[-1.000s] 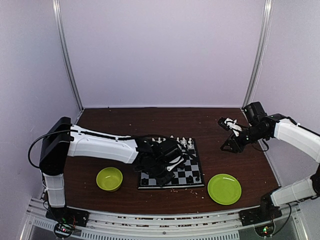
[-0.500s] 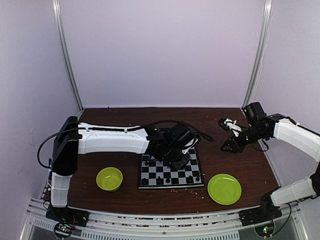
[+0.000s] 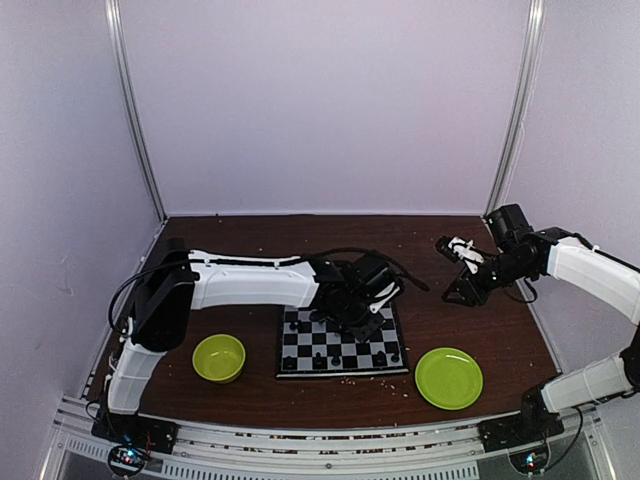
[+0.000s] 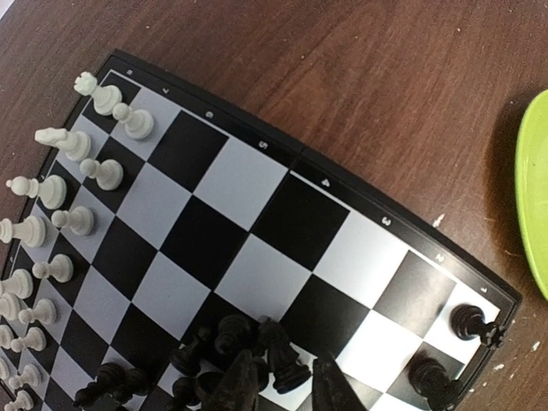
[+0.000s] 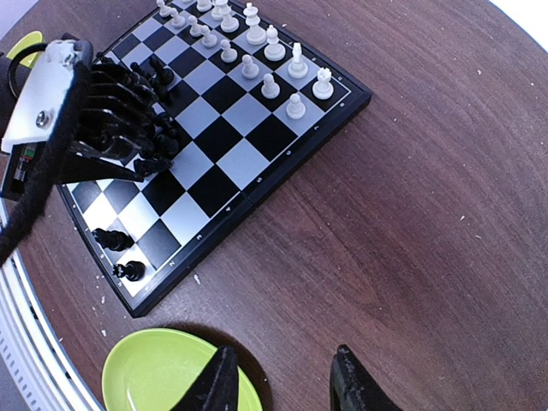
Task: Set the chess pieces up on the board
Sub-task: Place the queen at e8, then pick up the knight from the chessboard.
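Note:
The board lies mid-table. White chess pieces stand in two rows along its far side. Several black chess pieces crowd together mid-board, and two more stand near a corner. My left gripper hovers low over the board. In the left wrist view the left gripper is open, with a black piece lying between its fingertips and a gap on the right side. My right gripper is open and empty over bare table right of the board; it also shows in the right wrist view.
A green bowl sits left of the board near the front edge. A green plate lies right of the board, just beside my right gripper's fingers. Crumbs dot the brown table. Walls close in the back and sides.
My left arm has swung from the near part of the board toward its far right part, uncovering the near rows. The right arm has not moved.

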Action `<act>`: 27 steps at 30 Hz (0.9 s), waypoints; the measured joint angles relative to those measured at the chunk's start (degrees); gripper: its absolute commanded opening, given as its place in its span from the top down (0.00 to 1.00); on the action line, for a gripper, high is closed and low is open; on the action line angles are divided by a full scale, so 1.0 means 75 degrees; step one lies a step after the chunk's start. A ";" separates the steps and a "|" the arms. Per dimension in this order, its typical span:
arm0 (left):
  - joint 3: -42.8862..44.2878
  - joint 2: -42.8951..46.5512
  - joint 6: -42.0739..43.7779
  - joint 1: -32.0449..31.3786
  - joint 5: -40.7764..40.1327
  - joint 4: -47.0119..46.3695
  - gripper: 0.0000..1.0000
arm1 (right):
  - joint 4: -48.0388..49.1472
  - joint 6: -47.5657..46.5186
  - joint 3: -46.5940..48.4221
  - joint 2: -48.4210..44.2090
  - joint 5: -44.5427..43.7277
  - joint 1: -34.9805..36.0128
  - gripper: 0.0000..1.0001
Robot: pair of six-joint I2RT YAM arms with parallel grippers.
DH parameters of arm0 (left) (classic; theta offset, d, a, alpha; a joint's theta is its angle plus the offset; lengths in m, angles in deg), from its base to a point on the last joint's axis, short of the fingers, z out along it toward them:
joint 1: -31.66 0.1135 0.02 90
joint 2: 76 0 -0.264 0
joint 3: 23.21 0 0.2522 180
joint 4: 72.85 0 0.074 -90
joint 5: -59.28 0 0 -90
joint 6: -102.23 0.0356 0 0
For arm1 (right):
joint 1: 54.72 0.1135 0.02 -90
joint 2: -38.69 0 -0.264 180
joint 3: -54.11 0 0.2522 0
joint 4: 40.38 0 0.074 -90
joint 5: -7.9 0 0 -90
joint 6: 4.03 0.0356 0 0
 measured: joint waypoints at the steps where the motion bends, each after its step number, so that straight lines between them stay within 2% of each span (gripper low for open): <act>1: 0.0064 -0.0044 0.0009 0.0000 0.0052 0.0006 0.78 | 0.0000 0.0000 0.0000 0.0000 -0.0003 0.0000 0.64; 19: 0.0367 -0.0440 0.0125 0.0006 0.0108 0.0542 0.74 | -0.0003 -0.0029 0.0000 0.0003 -0.0026 0.0000 0.64; 27: 0.0181 -0.0388 0.0122 0.0006 0.0099 0.0469 0.79 | -0.0067 -0.0055 0.0096 0.0073 -0.0029 0.0000 0.64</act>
